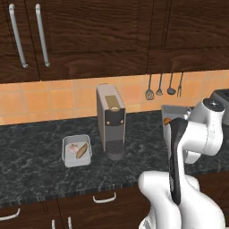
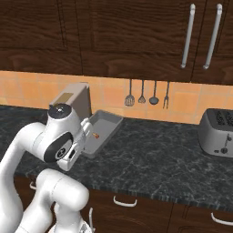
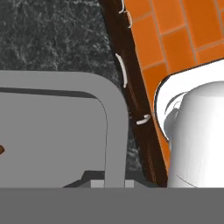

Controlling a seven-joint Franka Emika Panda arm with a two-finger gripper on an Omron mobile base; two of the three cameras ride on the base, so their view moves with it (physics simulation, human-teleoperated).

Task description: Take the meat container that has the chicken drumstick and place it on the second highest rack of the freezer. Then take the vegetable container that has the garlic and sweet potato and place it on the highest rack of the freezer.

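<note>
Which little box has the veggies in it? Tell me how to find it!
Find the tall grey coffee machine on the dark counter. The vegetable container is the small grey tray lying flat just left of it. Inside are a pale garlic bulb and an orange-tan sweet potato.

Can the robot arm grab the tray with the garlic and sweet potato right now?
Probably not yet. Its end effector is shut on the rim of the other grey rectangular tray, which holds the orange-brown chicken drumstick. The small grey vegetable tray sits beyond the tall grey coffee machine.
</note>
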